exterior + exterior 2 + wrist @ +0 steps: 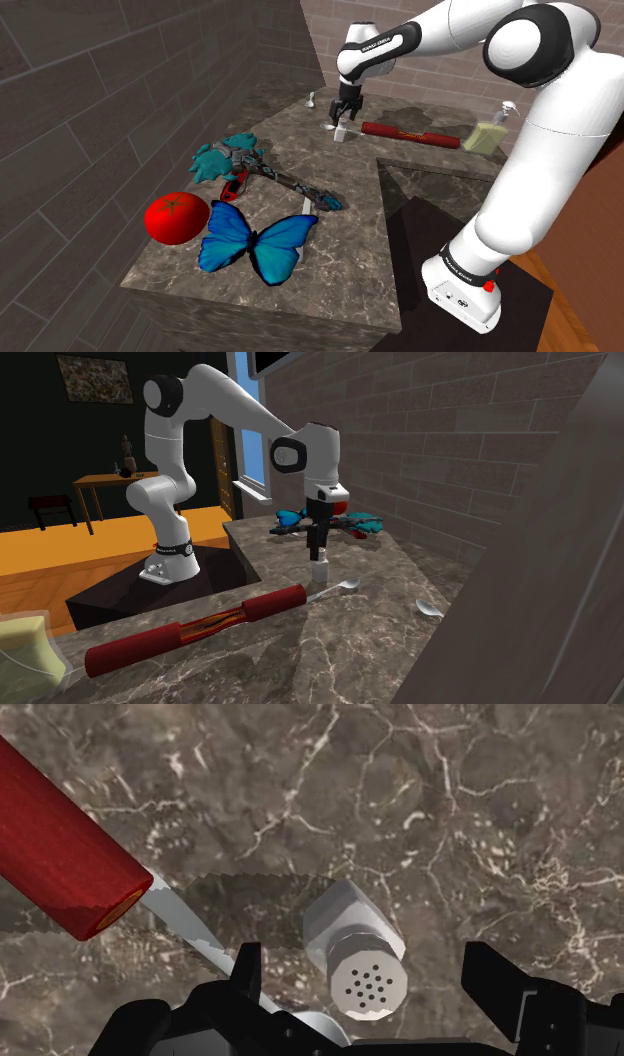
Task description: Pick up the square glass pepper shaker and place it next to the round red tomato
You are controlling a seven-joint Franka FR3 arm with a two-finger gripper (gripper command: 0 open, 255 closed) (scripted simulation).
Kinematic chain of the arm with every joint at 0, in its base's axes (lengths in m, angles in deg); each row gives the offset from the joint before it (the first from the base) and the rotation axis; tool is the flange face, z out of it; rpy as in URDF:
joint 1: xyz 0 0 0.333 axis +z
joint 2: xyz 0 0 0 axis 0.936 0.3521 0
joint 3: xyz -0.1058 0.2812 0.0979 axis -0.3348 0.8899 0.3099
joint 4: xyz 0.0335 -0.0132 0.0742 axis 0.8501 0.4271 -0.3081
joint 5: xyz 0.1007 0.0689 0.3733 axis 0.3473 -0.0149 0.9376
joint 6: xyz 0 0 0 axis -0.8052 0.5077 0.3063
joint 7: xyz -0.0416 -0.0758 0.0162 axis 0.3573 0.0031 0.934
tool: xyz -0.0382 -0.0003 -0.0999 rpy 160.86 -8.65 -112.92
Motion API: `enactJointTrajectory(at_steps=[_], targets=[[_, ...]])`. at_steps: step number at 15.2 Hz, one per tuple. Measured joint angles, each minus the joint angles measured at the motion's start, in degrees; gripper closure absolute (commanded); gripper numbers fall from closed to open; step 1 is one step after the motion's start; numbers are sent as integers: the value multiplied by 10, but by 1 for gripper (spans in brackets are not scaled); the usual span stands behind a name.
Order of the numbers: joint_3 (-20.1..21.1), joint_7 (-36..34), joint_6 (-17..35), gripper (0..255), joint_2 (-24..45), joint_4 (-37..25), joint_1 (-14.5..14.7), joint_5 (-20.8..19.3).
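The pepper shaker [358, 952] is a small square pale body with a round perforated cap. It stands upright on the dark marble counter [300, 245], near the back. My gripper [367, 972] is open, straight above the shaker, with one finger on each side and neither touching it. From the side the gripper [319, 544] hangs just over the shaker [320, 567]. In the shoulder view the gripper [343, 113] and the shaker [343, 131] are far from the round red tomato [177, 217], which lies at the counter's left front edge by the wall.
A red rolling pin [410, 134] lies close beside the shaker, and a spoon [338, 588] rests against it. A blue butterfly [252, 243], teal pieces [228, 155] and a multicoloured tool [290, 184] lie between shaker and tomato. A soap dispenser [487, 133] stands at the back.
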Motion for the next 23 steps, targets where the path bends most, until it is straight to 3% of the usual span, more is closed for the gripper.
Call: enactJointTrajectory(at_steps=[6, 7, 17, 23], targets=[[0, 0, 3, 0, 1, 2, 0, 0], [0, 0, 3, 255, 1, 2, 0, 0], [0, 0, 3, 255, 1, 2, 0, 0], [-1, -1, -32, 255, -16, -17, 1, -2]])
